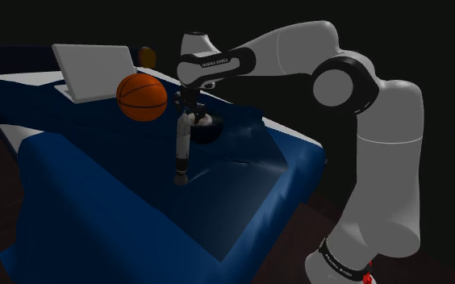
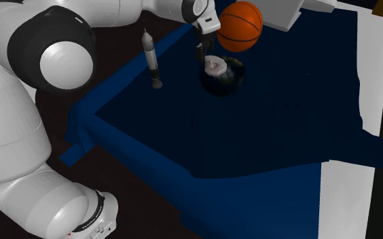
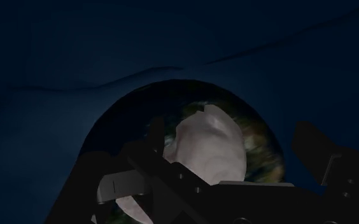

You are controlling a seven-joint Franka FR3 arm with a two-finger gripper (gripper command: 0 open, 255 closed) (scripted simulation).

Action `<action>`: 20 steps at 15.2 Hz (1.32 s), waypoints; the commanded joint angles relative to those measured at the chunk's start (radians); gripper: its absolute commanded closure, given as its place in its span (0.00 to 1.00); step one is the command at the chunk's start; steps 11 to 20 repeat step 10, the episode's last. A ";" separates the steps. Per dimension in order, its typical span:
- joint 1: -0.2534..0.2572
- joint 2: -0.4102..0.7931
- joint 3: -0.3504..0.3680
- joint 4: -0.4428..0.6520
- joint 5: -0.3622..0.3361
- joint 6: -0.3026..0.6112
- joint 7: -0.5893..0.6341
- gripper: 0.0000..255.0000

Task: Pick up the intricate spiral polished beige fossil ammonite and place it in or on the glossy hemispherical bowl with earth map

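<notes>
Ammonite (image 2: pixel 216 66) is in the bowl (image 2: pixel 229 81): a pale spiral disc lying against the earth-map inside, apparently tilted. Gripper (image 3: pixel 229 149) hangs directly above it with fingers spread. In the wrist view 1 finger (image 3: pixel 321 159) stands clear of the fossil. The other overlaps its edge and I can't tell if it touches. My read: released, placement basically done, only the retreat left.

Risks from here:
- Lift-off. If that near finger is in contact, a slanted pull-out could drag the ammonite up the wall and over the rim. Straight up is the safe exit.
- Bowl is round-bottomed and sits on rumpled blue cloth (image 1: pixel 121 202). A knock on the rim could rock it and tip the fossil out.
- Fossil looks propped, not flat. Polished piece on a glossy surface, so it may slide to the bottom on its own. Harmless unless a finger is in the way.
- Basketball (image 2: pixel 239 26) is just beside the bowl, and a slender upright object (image 1: pixel 183 149) stands near. A sideways swing of the wrist could push the ball into the bowl or topple the upright piece.
</notes>
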 commanded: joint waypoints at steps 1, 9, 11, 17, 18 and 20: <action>0.000 0.000 0.000 0.000 0.000 0.000 0.000 0.00; 0.000 0.000 0.000 0.000 0.000 0.000 0.000 1.00; 0.000 0.000 0.000 0.000 0.000 0.000 0.000 1.00; 0.000 0.000 0.000 0.000 0.000 0.000 0.000 1.00; 0.000 0.000 0.000 0.000 0.000 0.000 0.000 1.00; 0.000 0.000 0.000 0.000 0.000 0.000 0.000 1.00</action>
